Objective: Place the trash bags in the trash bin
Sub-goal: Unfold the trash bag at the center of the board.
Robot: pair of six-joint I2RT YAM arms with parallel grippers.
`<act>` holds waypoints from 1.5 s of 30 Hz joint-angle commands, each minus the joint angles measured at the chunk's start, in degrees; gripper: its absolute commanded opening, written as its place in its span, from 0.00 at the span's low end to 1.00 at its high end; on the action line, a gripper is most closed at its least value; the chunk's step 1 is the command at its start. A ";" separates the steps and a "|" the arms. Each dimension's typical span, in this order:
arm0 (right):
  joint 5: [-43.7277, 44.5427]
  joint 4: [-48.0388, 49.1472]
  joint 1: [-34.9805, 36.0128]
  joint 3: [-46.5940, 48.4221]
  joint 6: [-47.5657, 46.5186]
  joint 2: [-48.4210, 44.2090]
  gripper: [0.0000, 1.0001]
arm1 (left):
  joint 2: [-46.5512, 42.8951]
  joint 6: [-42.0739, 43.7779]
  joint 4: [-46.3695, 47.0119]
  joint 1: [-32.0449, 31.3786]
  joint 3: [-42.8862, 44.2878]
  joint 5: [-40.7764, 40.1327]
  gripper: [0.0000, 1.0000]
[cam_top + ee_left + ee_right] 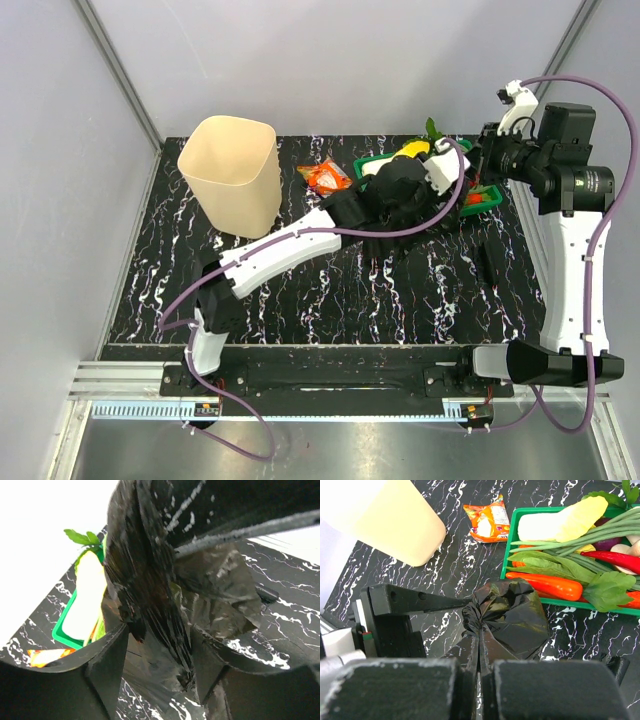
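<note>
Checking grips: the right claw [480, 652] is shut tight, with a twisted neck of the bag [507, 617] pinched between its fingers. The rest of the bag is bunched into a glossy black lump just past the fingertips. The left claw [160, 640] is seen with jaws apart and crinkled bag film hanging between them. The film is touched by one finger, but whether it is clamped can't be told. Both claws are positioned at the back right of the tabletop, with the left arm extended in from the bin side and the right arm from the far right. The bag is located just beside a corner of the green tray [506, 545] of vegetables, partly in front of it. The bin [232, 165] is stood upright at the far left, well apart from the bag. An orange wrapper [489, 524] is laid flat between bin and tray.
</note>
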 commanded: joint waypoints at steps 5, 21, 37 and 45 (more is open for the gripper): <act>-0.28 1.57 0.06 -1.70 -0.85 -2.20 0.00 | -0.84 -2.75 1.72 2.25 4.17 1.44 0.39; -0.53 1.22 0.15 -4.07 -3.75 -3.34 0.52 | -4.53 -5.65 -2.67 8.23 4.70 7.78 0.00; -7.13 7.10 0.06 -23.57 -11.05 -8.62 0.86 | -7.16 -8.82 -6.80 9.02 7.60 9.27 0.00; -10.74 14.13 0.06 -25.25 -9.47 -7.91 0.83 | -9.27 -8.82 -7.16 8.93 5.67 10.15 0.00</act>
